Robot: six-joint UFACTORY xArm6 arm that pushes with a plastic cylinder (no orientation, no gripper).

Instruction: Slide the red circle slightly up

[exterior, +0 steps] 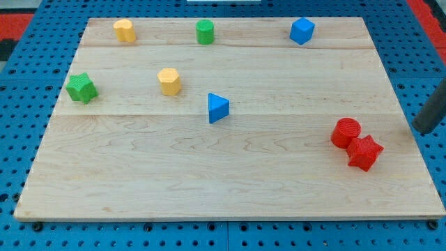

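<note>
red circle (345, 132) sits near-right on the board, touching the red star (365, 153) | my tip (421, 130): bare rod, nothing held, parked right of circle | needs getting below it first

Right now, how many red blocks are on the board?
2. The red circle sits near the view's right edge, and a red star-like block touches it just below and to the right. My tip is to their right. None looks hidden.
</note>
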